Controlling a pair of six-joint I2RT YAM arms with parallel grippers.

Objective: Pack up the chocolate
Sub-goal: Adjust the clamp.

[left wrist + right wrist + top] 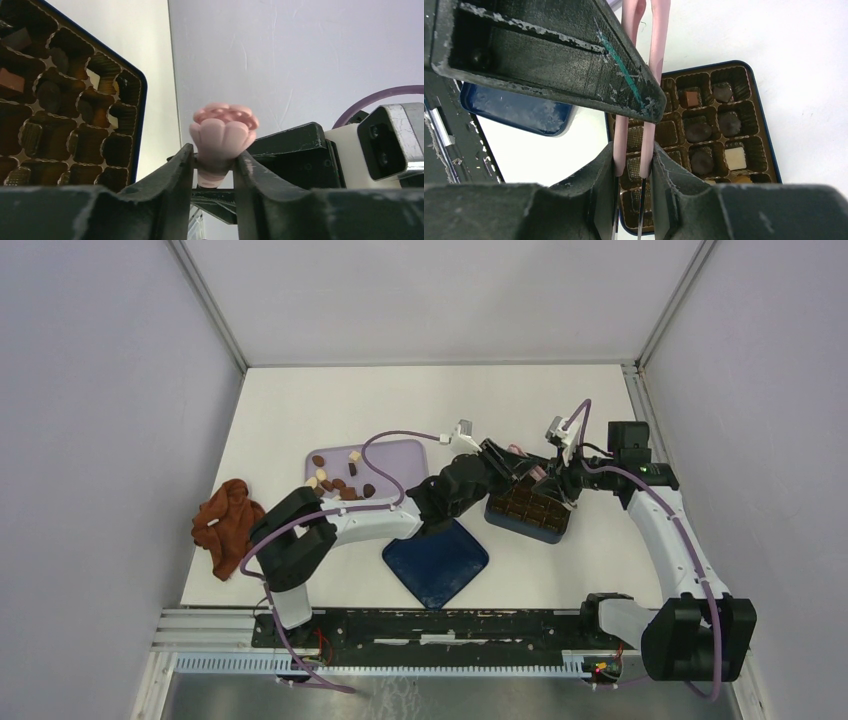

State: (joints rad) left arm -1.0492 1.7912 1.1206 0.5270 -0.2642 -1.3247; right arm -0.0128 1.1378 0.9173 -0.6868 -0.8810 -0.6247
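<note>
One pair of pink tongs [223, 131], held from both ends by me.

At the far left lay one crumpled reddish-brown cloth [228, 525]. Next came one lavender tray [400, 452] with loose chocolate [338, 483] on it, roughly nine pieces, too small for a sure count. One dark blue lid [437, 560] lay flat just in front of the tray. My left gripper [214, 167] had its two fingers clamped on the stem below the tongs' flower-shaped end. Beneath sat one blue box [712, 107] with a brown insert. In it I could count at least eight pieces: four dark, one mid brown, two cream, one yellow-orange. My right gripper [634, 165] pinched both tong arms between its two fingers.
</note>
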